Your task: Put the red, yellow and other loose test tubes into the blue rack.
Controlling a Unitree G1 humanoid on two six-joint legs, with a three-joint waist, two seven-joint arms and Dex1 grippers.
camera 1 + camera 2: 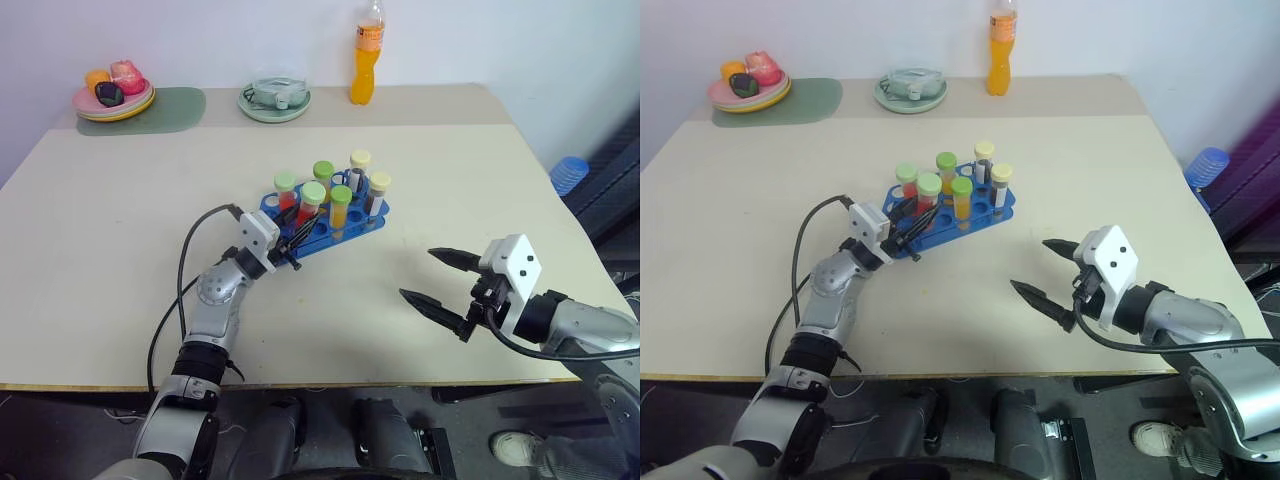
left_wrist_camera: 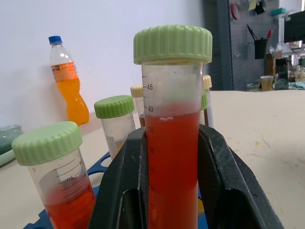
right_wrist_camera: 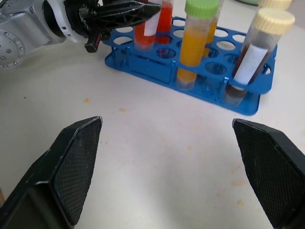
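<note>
Our left end effector (image 1: pixel 293 243) is clenched on the red tube (image 2: pixel 171 143), its two black fingers (image 2: pixel 224 176) pressing the clear wall on either side, just under the liquid line and well below the light green cap (image 2: pixel 172 44). The tube stands upright at the near left part of the blue rack (image 1: pixel 325 228), apparently seated in a hole, though the pictures hide its foot. We judge it light, stiff and smooth: thin plastic partly full of liquid, likely to slip if squeezed loosely and to tip if let go before it is seated. Mid-body, below the cap, looks like the right hold, since the cap is wider than the wall and offers no flat face.

The rack sits near the middle of the tabletop (image 1: pixel 100 250). Five other capped tubes stand in it, among them a yellow tube (image 1: pixel 340 207) and a brown tube (image 3: pixel 248 59) with a cream cap at its right end. They crowd close, so any lift or release probably has to go straight up and down to avoid knocking a neighbour.

Our right end effector (image 1: pixel 437 281) hangs released, jaws spread wide, above bare tabletop at about four o'clock from the rack and well apart from it. Open room lies toward six and nine o'clock. At twelve o'clock, near the far edge, stand an orange drink bottle (image 1: pixel 367 55) and a pale green dish (image 1: pixel 274 100); at eleven o'clock a plate of fruit (image 1: pixel 113 92).
</note>
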